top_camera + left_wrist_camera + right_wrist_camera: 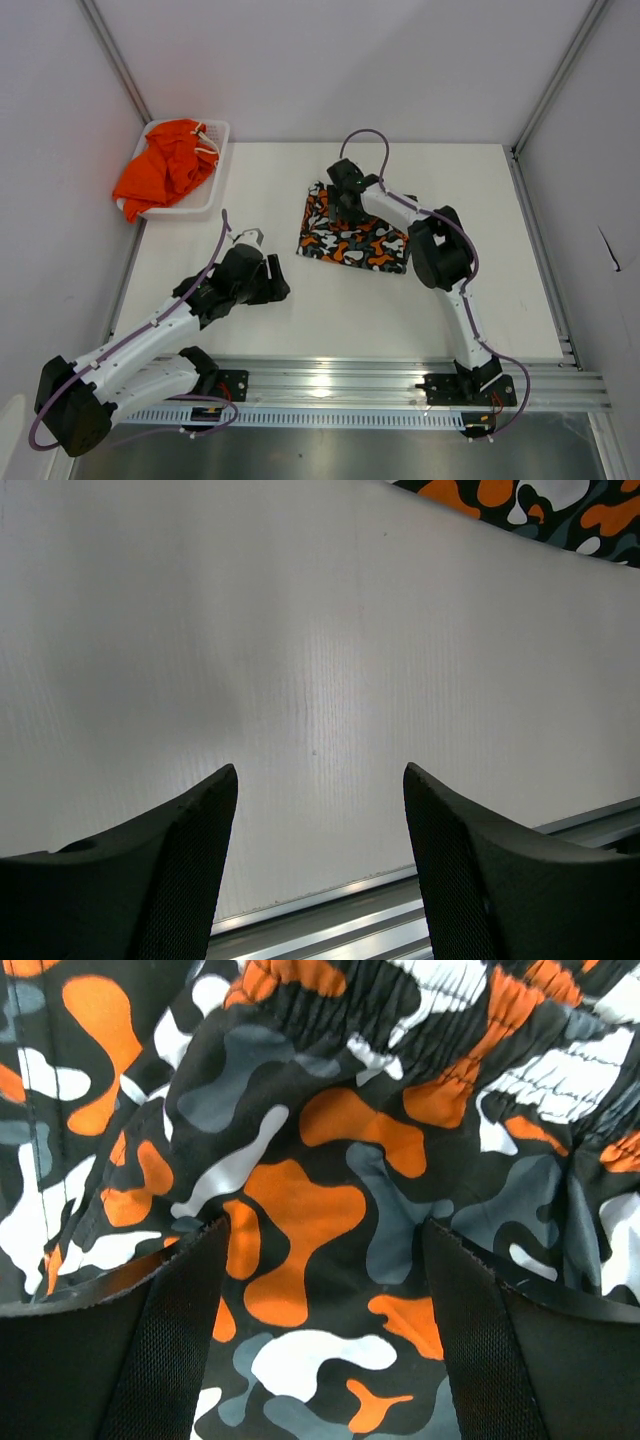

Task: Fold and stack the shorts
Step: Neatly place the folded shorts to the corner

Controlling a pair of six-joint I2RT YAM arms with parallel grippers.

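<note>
The patterned shorts [352,240], blotched orange, black, white and grey, lie folded flat in the middle of the table. My right gripper [345,190] is open just above their far left part; in the right wrist view the fabric [320,1210] and its gathered waistband fill the frame between the spread fingers [150,1340]. The plain orange shorts [165,165] with a white drawstring lie bunched in the white basket [213,133] at the far left. My left gripper [272,285] is open and empty over bare table, left of the patterned shorts, whose edge shows in the left wrist view [530,505].
The aluminium rail [330,380] runs along the table's near edge and shows in the left wrist view [400,920]. Grey walls close the sides and back. Bare table surface [480,290] lies right of the patterned shorts.
</note>
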